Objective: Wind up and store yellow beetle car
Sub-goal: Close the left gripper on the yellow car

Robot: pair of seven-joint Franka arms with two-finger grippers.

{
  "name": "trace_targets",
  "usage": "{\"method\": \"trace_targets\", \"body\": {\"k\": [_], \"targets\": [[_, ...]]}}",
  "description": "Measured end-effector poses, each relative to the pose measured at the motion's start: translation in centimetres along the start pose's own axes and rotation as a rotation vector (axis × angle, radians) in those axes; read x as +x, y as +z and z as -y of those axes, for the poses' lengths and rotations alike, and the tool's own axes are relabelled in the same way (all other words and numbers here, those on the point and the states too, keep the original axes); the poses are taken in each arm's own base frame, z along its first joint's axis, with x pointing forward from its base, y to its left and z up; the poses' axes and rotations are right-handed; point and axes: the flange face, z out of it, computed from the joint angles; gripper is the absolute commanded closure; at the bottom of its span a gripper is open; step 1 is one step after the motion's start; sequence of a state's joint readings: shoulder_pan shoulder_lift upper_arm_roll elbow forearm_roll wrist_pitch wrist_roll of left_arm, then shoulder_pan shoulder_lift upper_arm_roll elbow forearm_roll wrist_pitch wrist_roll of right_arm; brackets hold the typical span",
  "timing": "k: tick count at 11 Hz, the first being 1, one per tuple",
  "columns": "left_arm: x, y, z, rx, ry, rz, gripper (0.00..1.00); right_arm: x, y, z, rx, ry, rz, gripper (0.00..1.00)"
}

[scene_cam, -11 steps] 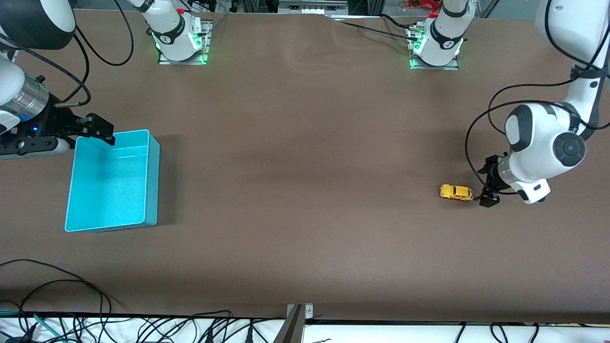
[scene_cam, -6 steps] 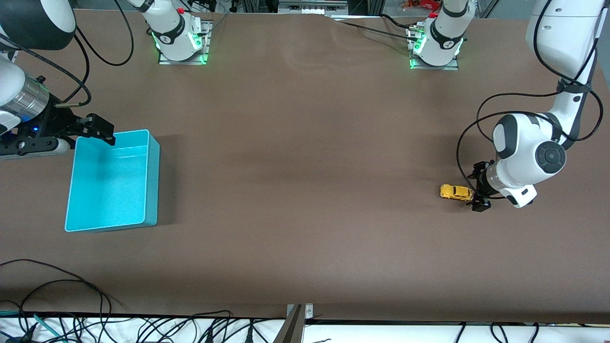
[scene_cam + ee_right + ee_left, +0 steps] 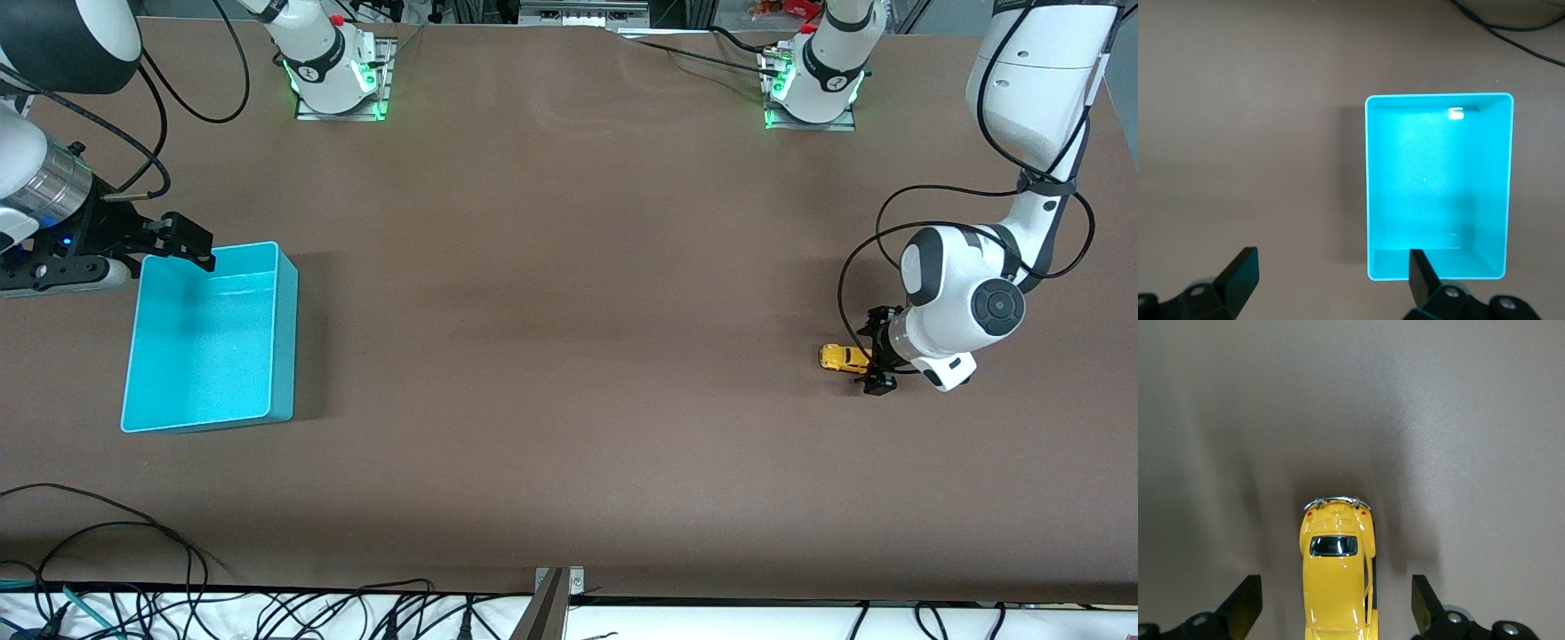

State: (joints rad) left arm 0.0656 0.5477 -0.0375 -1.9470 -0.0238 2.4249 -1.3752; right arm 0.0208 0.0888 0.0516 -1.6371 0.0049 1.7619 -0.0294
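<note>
The yellow beetle car (image 3: 840, 357) stands on the brown table near the left arm's end. My left gripper (image 3: 875, 360) is low over it and open, one finger on each side of the car without touching. In the left wrist view the car (image 3: 1337, 580) lies between the two dark fingertips (image 3: 1246, 605). The turquoise bin (image 3: 209, 338) stands empty near the right arm's end. My right gripper (image 3: 182, 240) is open and empty, over the bin's rim that lies farthest from the front camera. The bin also shows in the right wrist view (image 3: 1438, 187).
Black cables (image 3: 107, 551) lie along the table edge nearest the front camera. The two arm bases (image 3: 333, 76) stand at the edge farthest from the front camera. A metal bracket (image 3: 553, 604) sits at the middle of the near edge.
My left gripper has moved toward the car and now straddles its end; before it was just beside the car. The car, the bin and the right arm have not moved.
</note>
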Motion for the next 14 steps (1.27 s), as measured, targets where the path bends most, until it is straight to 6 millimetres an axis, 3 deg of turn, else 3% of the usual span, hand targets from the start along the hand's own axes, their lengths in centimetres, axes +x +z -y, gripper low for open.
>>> {"method": "trace_targets", "body": {"k": [2, 3, 5, 6, 7, 12, 14], "targets": [[0.0, 0.0, 0.0, -0.001, 0.000, 0.000, 0.09, 0.0, 0.0, 0.0, 0.000, 0.000, 0.000, 0.00], [-0.1, 0.0, 0.0, -0.001, 0.001, 0.001, 0.20, 0.0, 0.0, 0.0, 0.000, 0.000, 0.000, 0.00], [-0.4, 0.2, 0.0, 0.002, 0.004, 0.002, 0.74, 0.0, 0.0, 0.0, 0.000, 0.000, 0.000, 0.00], [-0.4, 0.3, 0.0, 0.004, 0.004, 0.003, 0.94, 0.0, 0.0, 0.0, 0.000, 0.000, 0.000, 0.00], [-0.4, 0.4, 0.0, 0.006, 0.004, 0.003, 1.00, 0.0, 0.0, 0.0, 0.000, 0.000, 0.000, 0.00], [-0.4, -0.1, -0.5, -0.012, -0.014, 0.001, 1.00, 0.0, 0.0, 0.0, 0.000, 0.000, 0.001, 0.00], [-2.2, -1.1, -1.7, -0.040, -0.069, 0.011, 1.00, 0.0, 0.1, 0.0, 0.000, 0.000, 0.001, 0.00]]}}
